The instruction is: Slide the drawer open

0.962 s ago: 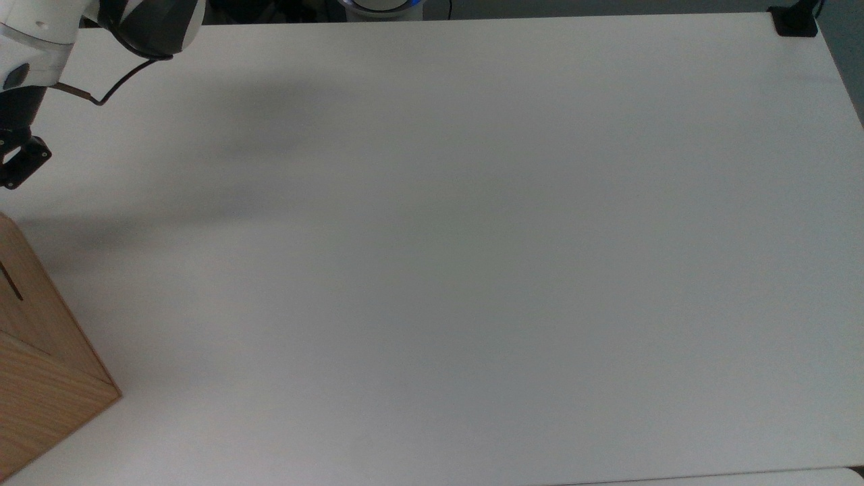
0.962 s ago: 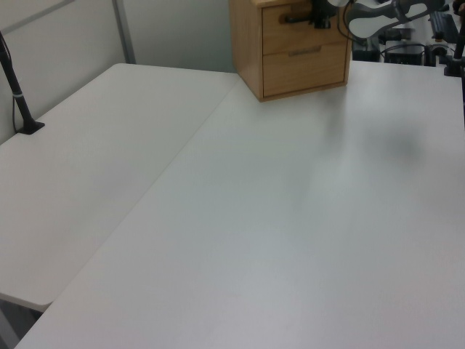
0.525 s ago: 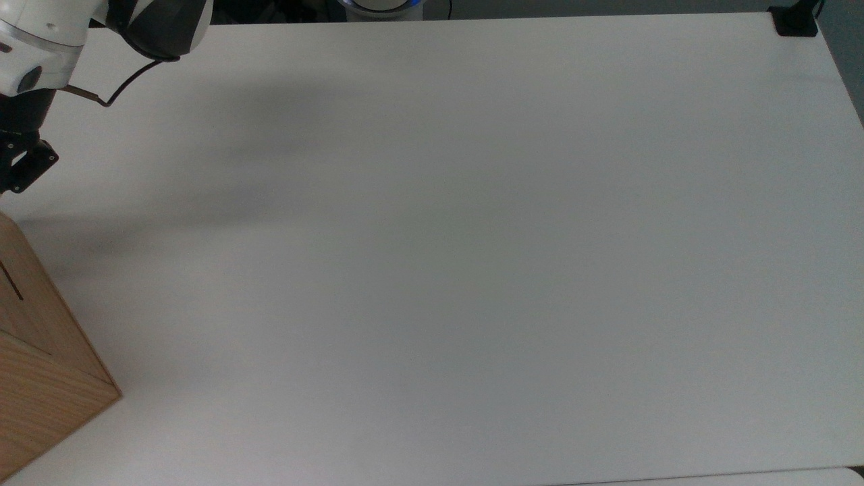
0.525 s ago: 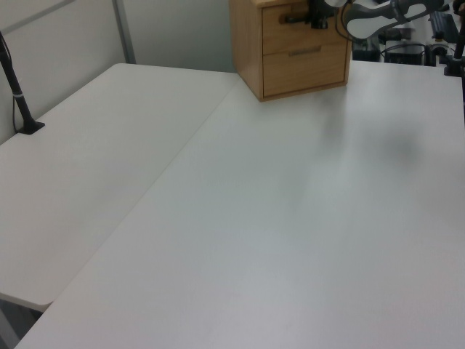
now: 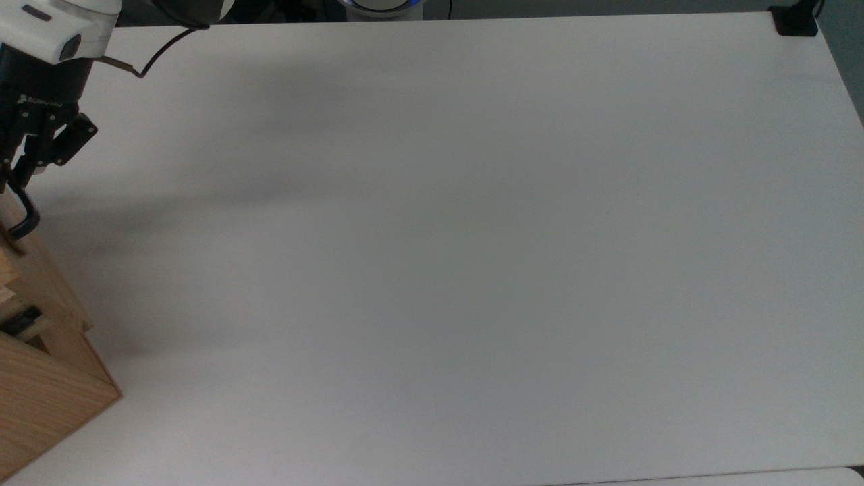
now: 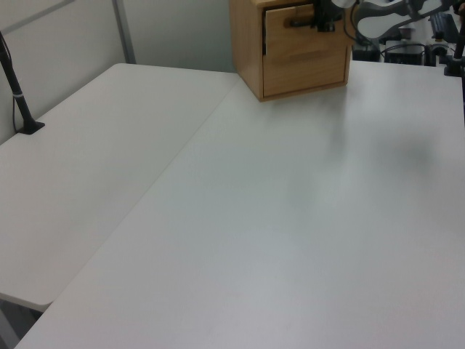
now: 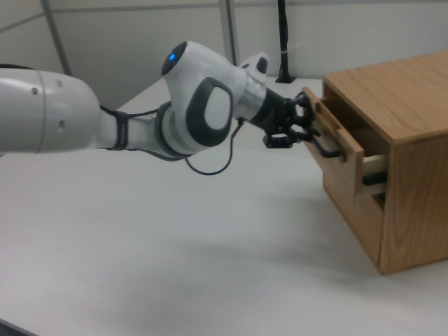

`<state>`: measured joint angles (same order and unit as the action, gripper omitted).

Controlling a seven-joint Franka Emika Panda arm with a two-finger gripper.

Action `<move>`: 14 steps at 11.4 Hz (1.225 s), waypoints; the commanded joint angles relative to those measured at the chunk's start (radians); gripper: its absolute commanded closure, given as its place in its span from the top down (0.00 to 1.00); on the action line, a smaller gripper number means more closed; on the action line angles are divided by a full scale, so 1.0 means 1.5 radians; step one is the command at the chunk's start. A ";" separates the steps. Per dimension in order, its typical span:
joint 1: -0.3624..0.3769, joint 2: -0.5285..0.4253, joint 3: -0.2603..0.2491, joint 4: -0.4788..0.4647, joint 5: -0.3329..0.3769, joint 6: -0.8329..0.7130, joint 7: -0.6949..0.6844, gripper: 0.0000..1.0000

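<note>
One drawer (image 7: 341,143), tan-fronted with a black bar handle (image 7: 323,145), is sticking partly out of the cabinet (image 7: 399,168). Its front is facing the gripper (image 7: 302,122), which is clenching that handle, the bar running level across the panel.

The arm (image 7: 105,119) reaches level across the right view from its left edge, its white links ending in a rounded grey-and-white wrist (image 7: 210,105) with a blue light on top. From the wrist the black gripper (image 7: 308,133) points toward the right view's right, its fingers (image 7: 297,124) closed around the handle (image 7: 323,145). In the top view the gripper (image 5: 20,172) sits at the top view's left edge pointing down the frame, and in the left view it (image 6: 322,16) shows at the top edge.
</note>
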<state>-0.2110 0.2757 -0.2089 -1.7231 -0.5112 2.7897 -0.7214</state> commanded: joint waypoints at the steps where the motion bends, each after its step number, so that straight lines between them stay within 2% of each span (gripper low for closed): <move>1: 0.026 -0.160 0.011 -0.152 -0.006 -0.009 0.002 0.11; 2: 0.040 -0.193 0.015 -0.176 -0.005 -0.036 0.003 0.11; 5: 0.085 -0.257 0.036 -0.182 0.007 -0.186 0.004 0.11; 7: 0.109 -0.281 0.052 -0.179 0.034 -0.267 -0.001 0.11; 11: 0.147 -0.294 0.059 -0.177 0.038 -0.344 -0.001 0.11; 12: 0.146 -0.301 0.071 -0.175 0.063 -0.370 0.002 0.12; 13: 0.146 -0.304 0.090 -0.154 0.129 -0.422 0.010 0.14; 14: 0.146 -0.301 0.106 -0.107 0.200 -0.514 0.039 0.21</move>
<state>0.0025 -0.1545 -0.0997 -1.9692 -0.3813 2.2326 -0.7157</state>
